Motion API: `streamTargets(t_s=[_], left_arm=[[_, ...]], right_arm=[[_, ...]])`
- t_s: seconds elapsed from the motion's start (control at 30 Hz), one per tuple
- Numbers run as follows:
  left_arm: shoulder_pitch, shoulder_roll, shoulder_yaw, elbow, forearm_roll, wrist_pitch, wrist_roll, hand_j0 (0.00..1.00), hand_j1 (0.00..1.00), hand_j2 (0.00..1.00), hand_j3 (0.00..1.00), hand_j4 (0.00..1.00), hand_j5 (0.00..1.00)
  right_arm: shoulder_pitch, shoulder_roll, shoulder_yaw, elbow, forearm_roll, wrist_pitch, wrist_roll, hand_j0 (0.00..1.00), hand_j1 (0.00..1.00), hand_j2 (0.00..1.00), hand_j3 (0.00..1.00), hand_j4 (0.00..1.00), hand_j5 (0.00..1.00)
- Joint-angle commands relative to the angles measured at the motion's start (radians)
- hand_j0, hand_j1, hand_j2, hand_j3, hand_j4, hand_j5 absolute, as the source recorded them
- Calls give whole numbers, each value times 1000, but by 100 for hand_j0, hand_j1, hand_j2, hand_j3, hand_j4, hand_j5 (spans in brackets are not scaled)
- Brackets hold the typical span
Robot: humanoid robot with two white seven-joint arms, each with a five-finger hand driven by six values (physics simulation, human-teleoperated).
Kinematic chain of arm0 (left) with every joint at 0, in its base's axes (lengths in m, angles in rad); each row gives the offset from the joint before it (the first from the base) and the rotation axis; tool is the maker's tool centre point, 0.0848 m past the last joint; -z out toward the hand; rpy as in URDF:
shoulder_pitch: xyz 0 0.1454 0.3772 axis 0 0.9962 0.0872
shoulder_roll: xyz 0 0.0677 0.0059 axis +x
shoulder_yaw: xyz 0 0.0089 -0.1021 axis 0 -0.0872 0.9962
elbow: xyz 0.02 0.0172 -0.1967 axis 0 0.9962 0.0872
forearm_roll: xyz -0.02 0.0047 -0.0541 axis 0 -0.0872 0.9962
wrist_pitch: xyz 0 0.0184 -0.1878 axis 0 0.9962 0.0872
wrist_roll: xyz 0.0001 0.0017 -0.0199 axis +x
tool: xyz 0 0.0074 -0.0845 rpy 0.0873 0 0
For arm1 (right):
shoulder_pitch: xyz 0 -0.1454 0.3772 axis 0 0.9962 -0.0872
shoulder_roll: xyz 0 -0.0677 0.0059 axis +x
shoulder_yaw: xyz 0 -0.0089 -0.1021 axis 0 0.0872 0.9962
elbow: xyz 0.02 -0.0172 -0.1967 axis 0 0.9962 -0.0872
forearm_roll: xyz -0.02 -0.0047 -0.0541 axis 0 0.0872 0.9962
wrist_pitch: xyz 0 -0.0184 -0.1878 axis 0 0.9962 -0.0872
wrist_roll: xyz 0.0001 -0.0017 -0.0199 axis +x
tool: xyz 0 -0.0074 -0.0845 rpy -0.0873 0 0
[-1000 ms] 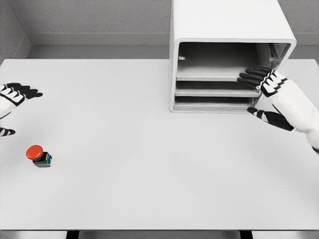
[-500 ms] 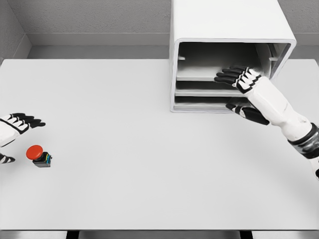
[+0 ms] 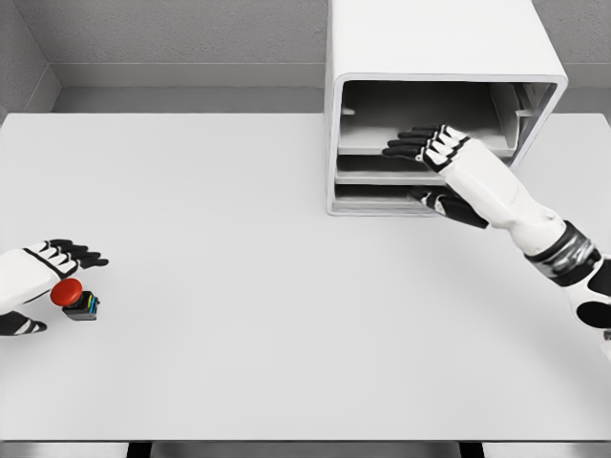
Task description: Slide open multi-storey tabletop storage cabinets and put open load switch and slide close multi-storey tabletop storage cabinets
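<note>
A: Where is the storage cabinet (image 3: 434,57) in this view?

B: At the far side of the white table (image 3: 286,315), right of the middle. Its front is open, with three flat drawers stacked inside the white shell. The top drawer (image 3: 420,138) shows a broad grey floor.

A: And the right hand (image 3: 431,157)?

B: Its arm enters from the lower right and reaches up to the cabinet's front. The black fingers (image 3: 406,145) are stretched out flat, pointing left, over the front edge of the top drawer. The thumb (image 3: 449,205) is spread low, in front of the bottom drawer. It grips nothing that I can see.

A: The load switch (image 3: 76,298)?

B: On the table near the left edge, well apart from the cabinet: a red round cap on a small dark body.

A: And the left hand (image 3: 38,286)?

B: Just beside the switch, at the picture's left edge. Its fingers are spread above the red cap and the thumb lies below it; the hand brackets the switch without closing on it.
</note>
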Motion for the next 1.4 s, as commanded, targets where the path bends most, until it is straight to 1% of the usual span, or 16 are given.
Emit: streamTargets(t_s=[0.0,0.1,0.4,0.47,0.5,0.63,0.7,0.73,0.87,0.93,0.97,1.0,1.03,1.1,1.27,1.37], left_arm=[[0,1,-2,-1,7,3,0,100,100,100,100,100,100],[-2,-5,-3,2,4,3,0,100,100,100,100,100,100],[-15,-15,-40,9,-1,3,0,100,100,100,100,100,100],[-41,-16,-71,12,-5,3,0,100,100,100,100,100,100],[-43,-16,-72,14,-5,3,0,100,100,100,100,100,100],[-43,-16,-74,17,-5,3,0,94,94,94,94,94,94],[-43,-15,-74,23,-5,3,0,90,90,90,90,90,90],[-43,-13,-72,25,-7,3,0,88,88,88,88,88,88],[-44,-4,-71,66,-7,3,0,88,88,88,88,88,88],[-46,-2,-69,68,-7,3,0,87,87,87,87,87,87],[-46,-2,-69,66,-7,3,0,83,83,83,83,83,83],[-48,-2,-69,66,-7,3,0,82,82,82,82,82,82],[-48,-2,-69,66,-5,3,0,79,79,79,79,79,79],[-46,-2,-69,66,5,3,0,78,78,78,78,78,78],[-48,-2,-69,54,10,3,0,76,76,76,76,76,76],[-48,-2,-69,49,12,3,0,73,73,73,73,73,73]], right_arm=[[-3,-1,31,17,-5,-1,-1,81,81,81,81,81,81],[-21,-1,45,38,-5,-1,-2,81,81,81,81,81,81],[-29,-1,45,58,-8,-1,-2,82,82,82,82,82,82],[-44,2,45,78,-8,-1,-2,82,82,82,82,82,82],[-51,2,45,87,-8,-1,-1,85,85,85,85,85,85],[-71,33,47,132,-8,-1,1,84,84,84,84,84,84],[-80,42,47,153,-5,-1,5,79,79,79,79,79,79],[-87,56,47,159,-5,-1,39,79,79,79,79,79,79],[-104,73,47,193,-5,-1,57,79,79,79,79,79,79],[-106,93,47,198,-5,-1,59,79,79,79,79,79,79],[-106,96,47,196,-4,-1,59,79,79,79,79,79,79],[-106,100,47,196,-4,-1,59,79,79,79,79,79,79],[-107,102,51,195,-4,-1,59,79,79,79,79,79,79],[-124,102,83,198,-5,-1,59,79,79,79,79,79,79],[-127,102,97,199,-5,-1,59,79,79,79,79,79,79],[-143,102,99,230,-7,-1,59,79,79,79,79,79,79]])
